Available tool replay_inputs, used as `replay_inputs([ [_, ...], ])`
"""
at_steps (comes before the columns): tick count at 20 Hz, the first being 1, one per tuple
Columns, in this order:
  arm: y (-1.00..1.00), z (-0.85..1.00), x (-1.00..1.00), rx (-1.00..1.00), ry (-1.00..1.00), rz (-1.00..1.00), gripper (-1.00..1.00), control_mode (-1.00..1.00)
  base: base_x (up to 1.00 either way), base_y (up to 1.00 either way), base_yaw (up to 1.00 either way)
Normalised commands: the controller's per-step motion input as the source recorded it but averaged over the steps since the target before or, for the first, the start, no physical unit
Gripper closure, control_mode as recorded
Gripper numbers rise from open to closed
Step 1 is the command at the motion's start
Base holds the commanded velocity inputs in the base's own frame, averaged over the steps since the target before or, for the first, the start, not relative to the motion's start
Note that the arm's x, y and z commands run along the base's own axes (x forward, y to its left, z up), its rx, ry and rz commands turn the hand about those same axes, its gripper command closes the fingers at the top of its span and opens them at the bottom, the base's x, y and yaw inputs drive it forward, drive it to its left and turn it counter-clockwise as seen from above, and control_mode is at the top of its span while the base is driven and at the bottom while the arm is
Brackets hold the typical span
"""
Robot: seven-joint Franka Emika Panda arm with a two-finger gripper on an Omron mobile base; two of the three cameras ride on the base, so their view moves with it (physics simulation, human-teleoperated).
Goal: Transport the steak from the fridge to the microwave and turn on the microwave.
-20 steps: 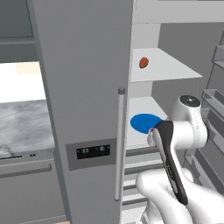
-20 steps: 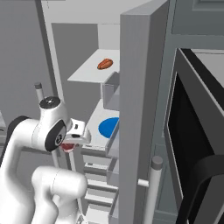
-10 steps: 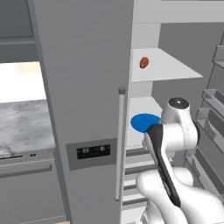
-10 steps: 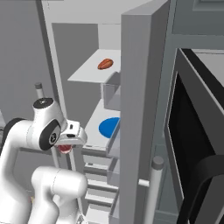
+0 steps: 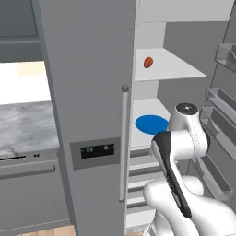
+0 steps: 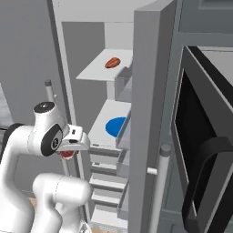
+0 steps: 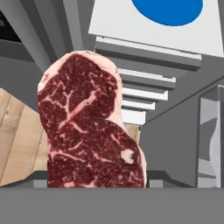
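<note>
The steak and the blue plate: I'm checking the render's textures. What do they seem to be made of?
The steak looks like raw meat: dark red, marbled with white veins and a pale fat rim, matte. The blue plate looks like smooth plastic or glazed ceramic, I can't tell which: flat, even blue, no pattern or shine.

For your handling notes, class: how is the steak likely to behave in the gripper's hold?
The steak stands upright without drooping, so it probably handles stiff. It is flat, so unlikely to roll. Its matte surface may be slippery.
</note>
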Motion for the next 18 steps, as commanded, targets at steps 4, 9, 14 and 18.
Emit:
replay_inputs([
  [4, 0.00, 0.00, 0.00, 0.00, 0.00, 0.00, 1.00, 1.00, -0.62, 0.04, -0.02],
  [9, 0.00, 0.00, 0.00, 0.00, 0.00, 0.00, 1.00, 1.00, -0.65, 0.01, -0.05],
  [14, 0.00, 0.00, 0.00, 0.00, 0.00, 0.00, 1.00, 1.00, -0.53, 0.04, -0.08],
  [18, 0.00, 0.00, 0.00, 0.00, 0.00, 0.00, 1.00, 1.00, -0.43, 0.00, -0.11],
])
